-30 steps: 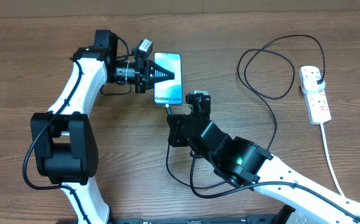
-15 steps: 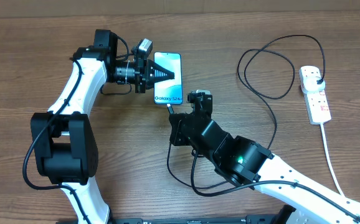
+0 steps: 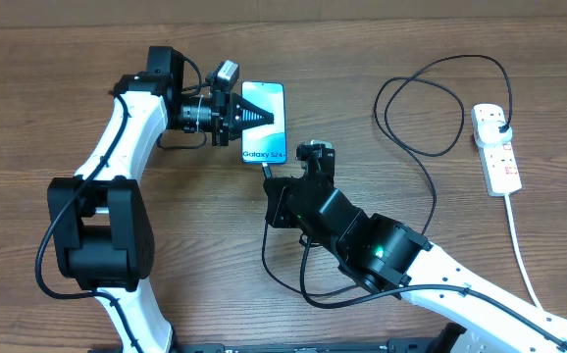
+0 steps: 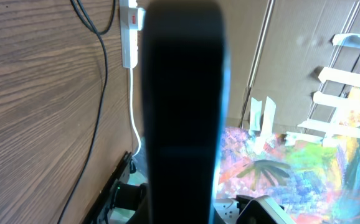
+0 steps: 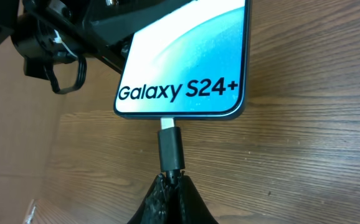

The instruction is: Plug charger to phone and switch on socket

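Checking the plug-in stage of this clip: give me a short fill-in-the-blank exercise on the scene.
1. The slim blue-screened phone reads Galaxy ___.
2. The ___ gripper is shut on the black charger connector.
3. The charger's ___ plug sits in the white oblong power strip.
Missing: S24+; right; white.

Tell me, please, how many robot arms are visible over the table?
2. The left arm reaches from the left onto the phone; the right arm, from the lower right, holds the charger at its bottom edge.
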